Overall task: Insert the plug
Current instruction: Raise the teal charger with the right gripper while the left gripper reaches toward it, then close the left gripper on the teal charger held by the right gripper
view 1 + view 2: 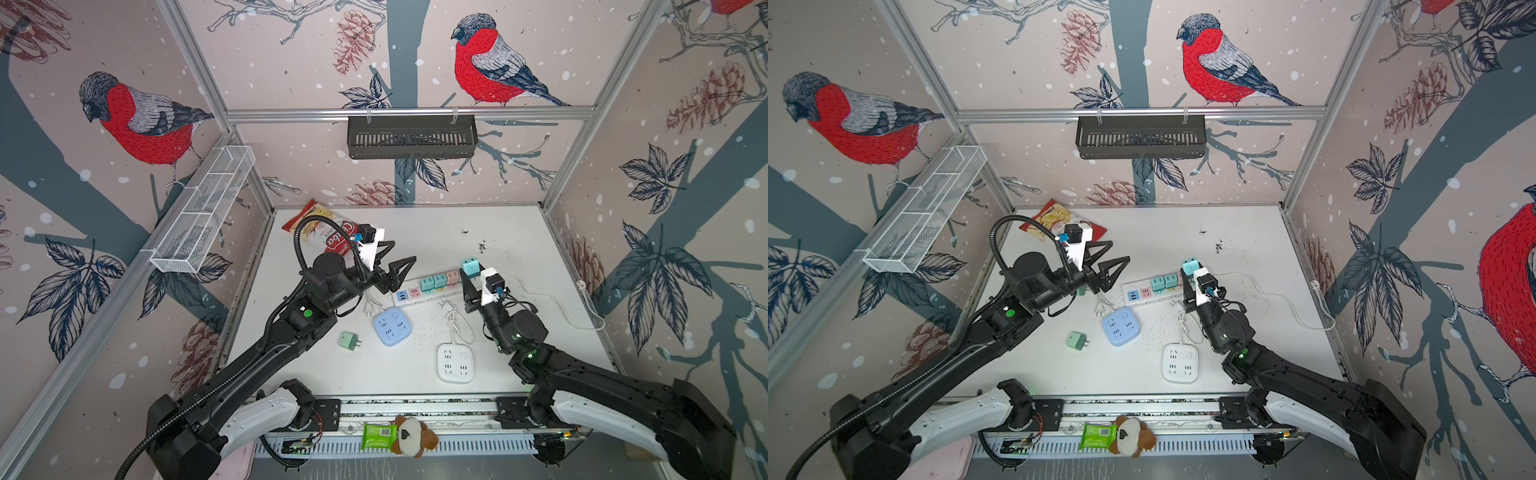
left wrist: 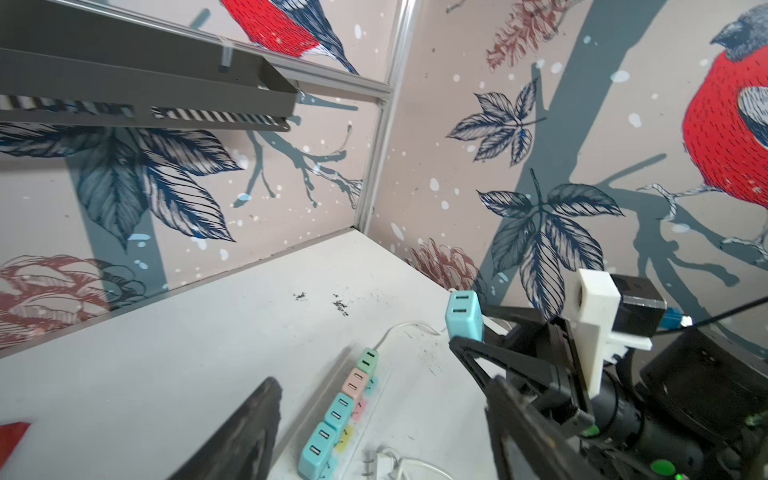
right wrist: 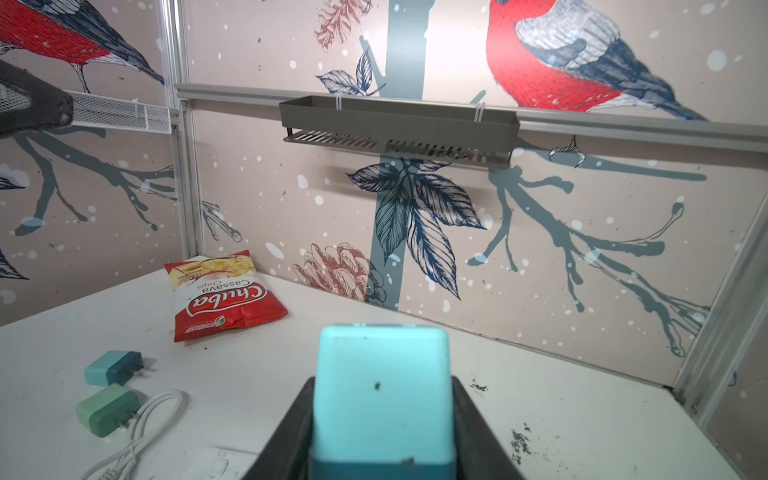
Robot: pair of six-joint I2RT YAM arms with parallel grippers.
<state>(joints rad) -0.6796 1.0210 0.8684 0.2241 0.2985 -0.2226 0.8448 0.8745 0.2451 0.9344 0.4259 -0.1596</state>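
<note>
The right end effector, clamped on the teal plug, hung over the right end of the power strip, which ran left-right; the prongs seemingly pointed down. The left end effector gaped empty.

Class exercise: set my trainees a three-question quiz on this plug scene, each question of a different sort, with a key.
1. Multiple choice: what does the right end effector hold? A) a blue plug B) a chips bag C) a white cable
2. True or false: the left end effector is shut on a plug.
3. Count: in the left wrist view, how many plugs sit in the strip?
Key: 1 A. 2 False: it is open and empty. 3 Four.
</note>
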